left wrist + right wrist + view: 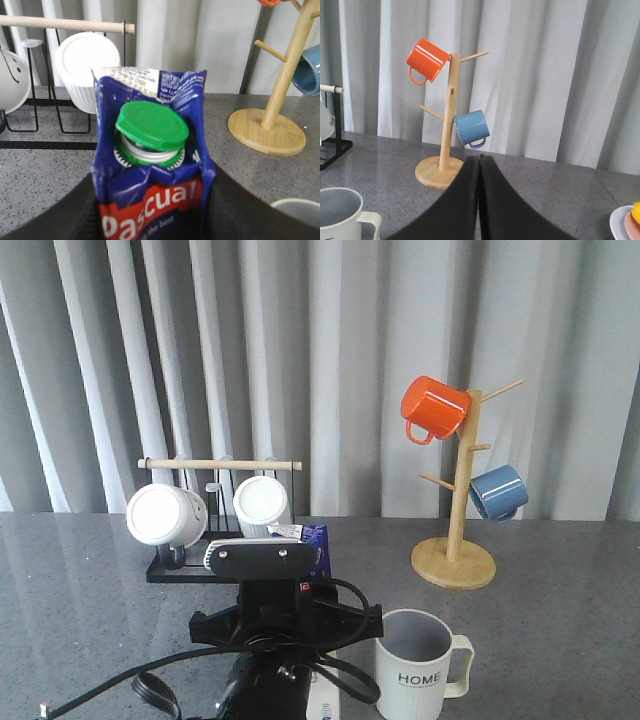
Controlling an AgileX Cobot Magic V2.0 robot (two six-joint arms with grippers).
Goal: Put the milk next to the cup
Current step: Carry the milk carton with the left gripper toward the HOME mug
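Gripping the milk [150, 170] between its two dark fingers, the left end effector [150, 210] holds the carton low in the middle of the front frame, just left of the cup [420, 665], which stands on the desk [560, 640] at lower centre-right. Right end effector [479, 200] shows its fingers pressed together with nothing between them. Wooden mug tree [455, 540] stands behind, at centre right.

Soft, even daylight throughout, faint shadows, mild glare on the orange mug [434, 406], near foregrounds blurred.
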